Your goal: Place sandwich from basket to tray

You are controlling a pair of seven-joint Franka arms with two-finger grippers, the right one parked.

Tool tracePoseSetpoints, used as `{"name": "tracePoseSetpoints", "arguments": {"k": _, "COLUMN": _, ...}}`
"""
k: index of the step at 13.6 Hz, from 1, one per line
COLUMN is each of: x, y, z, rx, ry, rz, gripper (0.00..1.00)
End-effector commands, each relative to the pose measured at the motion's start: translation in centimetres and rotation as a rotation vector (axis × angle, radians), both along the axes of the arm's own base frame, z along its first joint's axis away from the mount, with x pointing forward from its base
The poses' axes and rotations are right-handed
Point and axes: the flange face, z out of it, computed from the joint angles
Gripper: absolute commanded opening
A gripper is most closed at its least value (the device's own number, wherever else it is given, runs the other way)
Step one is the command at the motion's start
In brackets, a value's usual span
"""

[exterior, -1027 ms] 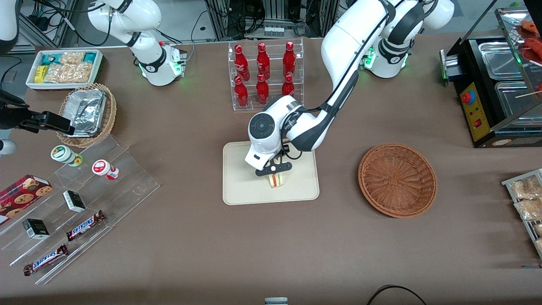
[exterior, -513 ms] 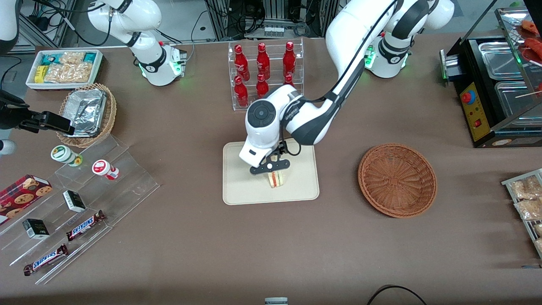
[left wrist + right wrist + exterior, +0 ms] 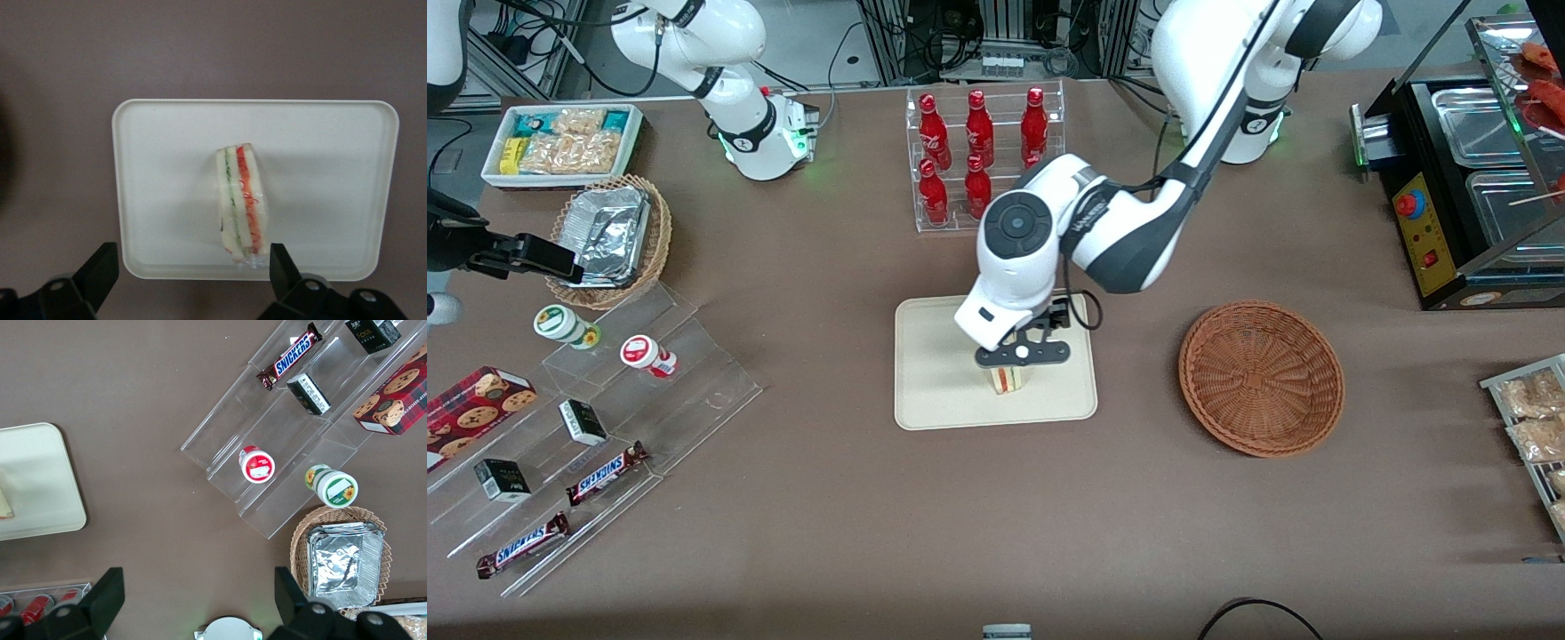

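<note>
sandwich's on the tray, gripper well above it

The sandwich (image 3: 1008,380) stands on edge on the tray (image 3: 934,391); the gripper (image 3: 1021,355) hangs well above it with fingers spread apart, touching nothing; the basket (image 3: 1261,377) sits beside the tray toward the working arm's end; the bottle rack (image 3: 985,156) is farther from the front camera.

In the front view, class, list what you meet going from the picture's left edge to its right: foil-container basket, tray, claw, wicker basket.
Foil-container basket → tray → claw, open above the sandwich → basket.
</note>
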Motion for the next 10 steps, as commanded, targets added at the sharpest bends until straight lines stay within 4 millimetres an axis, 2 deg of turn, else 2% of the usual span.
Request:
{"name": "tracePoseSetpoints", "arguments": {"k": 1, "x": 1.8, "y": 5.6, "z": 1.8, "rx": 0.021, "ry": 0.023, "rz": -0.002, "gripper": 1.00}}
{"name": "tracePoseSetpoints", "arguments": {"k": 3, "x": 2.2, "y": 8.6, "z": 2.6, "rx": 0.026, "ry": 0.035, "rz": -0.072, "gripper": 1.00}}
{"name": "tracePoseSetpoints", "arguments": {"k": 7, "x": 3.5, "y": 18.5, "z": 5.0, "rx": 0.026, "ry": 0.069, "rz": -0.142, "gripper": 1.00}}
{"name": "tracePoseSetpoints", "arguments": {"k": 10, "x": 4.3, "y": 24.5, "z": 6.1, "rx": 0.016, "ry": 0.079, "rz": -0.180, "gripper": 1.00}}
